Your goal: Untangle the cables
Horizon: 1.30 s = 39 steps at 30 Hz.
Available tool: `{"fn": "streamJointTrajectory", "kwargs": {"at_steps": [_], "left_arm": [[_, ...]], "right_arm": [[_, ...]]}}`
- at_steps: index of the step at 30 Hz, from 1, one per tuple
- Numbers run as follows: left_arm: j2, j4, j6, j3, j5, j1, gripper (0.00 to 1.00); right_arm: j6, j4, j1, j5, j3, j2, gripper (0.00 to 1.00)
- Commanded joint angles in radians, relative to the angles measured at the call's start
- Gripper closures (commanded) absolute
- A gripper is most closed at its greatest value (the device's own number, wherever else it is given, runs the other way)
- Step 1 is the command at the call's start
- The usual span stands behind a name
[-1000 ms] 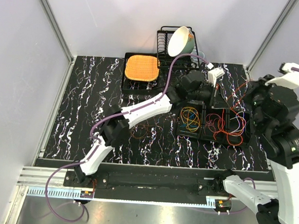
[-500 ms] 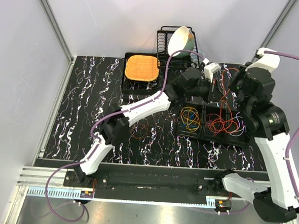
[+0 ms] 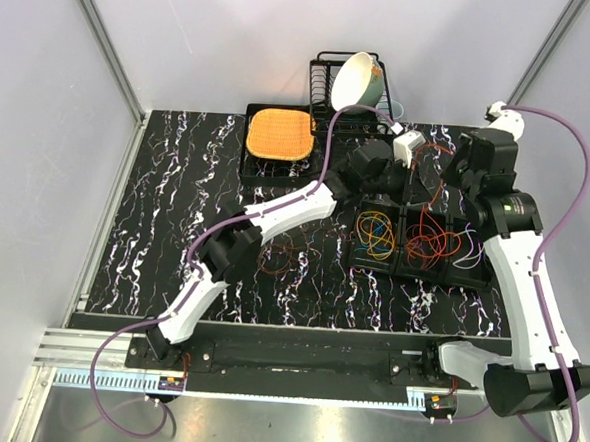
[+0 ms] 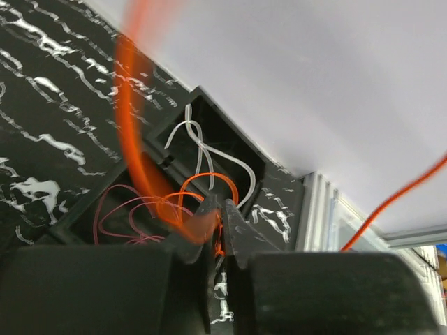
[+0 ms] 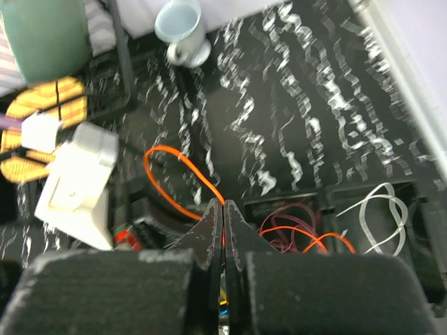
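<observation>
Both grippers hold one orange cable [image 3: 437, 155] above the black compartment tray [image 3: 480, 277]. My left gripper [image 3: 414, 174] is shut on it; in the left wrist view the jaws [image 4: 218, 215] pinch the orange cable [image 4: 134, 150], which rises blurred past the camera. My right gripper [image 3: 456, 177] is shut on the same cable; in the right wrist view [image 5: 223, 209] an orange loop [image 5: 174, 167] runs out from the tips. A tangle of orange and red cables [image 3: 436, 240] lies in the tray below, with pink cables [image 5: 290, 220] and a white cable [image 5: 380, 209].
Yellow and blue cables [image 3: 375, 232] fill the tray's left compartment. A dish rack [image 3: 323, 94] with a green bowl [image 3: 356, 79], an orange mat [image 3: 278, 133] and a pale mug [image 5: 180, 28] stand at the back. A thin loose cable [image 3: 278, 260] lies on the table by the left arm.
My right arm has swung from the right edge back and left, its gripper ending close to my left gripper. The left gripper has stayed about where it was. The orange cable is lifted between them.
</observation>
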Motion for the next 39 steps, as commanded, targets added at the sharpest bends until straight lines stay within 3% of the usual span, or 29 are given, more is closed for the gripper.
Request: {"fn": "streamJointTrajectory", "kwargs": {"at_steps": [1, 5, 12, 19, 26, 34, 39], "left_arm": [[0.001, -0.015, 0.034, -0.002, -0.055, 0.003, 0.77], [-0.02, -0.098, 0.062, 0.002, -0.104, 0.007, 0.47], [-0.083, -0.285, 0.119, -0.008, -0.176, 0.009, 0.27], [-0.18, -0.334, 0.139, -0.09, -0.248, 0.012, 0.17], [-0.298, -0.357, 0.148, -0.192, -0.294, 0.013, 0.14], [-0.449, -0.4, 0.148, -0.313, -0.337, 0.013, 0.14], [-0.503, -0.4, 0.12, -0.409, -0.328, 0.013, 0.14]], "right_arm": [[0.034, 0.067, -0.008, -0.083, -0.039, 0.005, 1.0], [0.052, 0.07, -0.025, -0.064, -0.101, 0.009, 1.0], [0.089, 0.051, -0.065, -0.01, -0.168, -0.017, 1.0], [0.136, -0.002, -0.105, 0.124, -0.233, -0.066, 1.0], [0.199, -0.064, -0.111, 0.249, -0.311, -0.064, 1.0], [0.397, -0.208, -0.129, 0.432, -0.314, 0.075, 1.0], [0.409, -0.208, -0.129, 0.346, -0.313, 0.144, 1.0]]}}
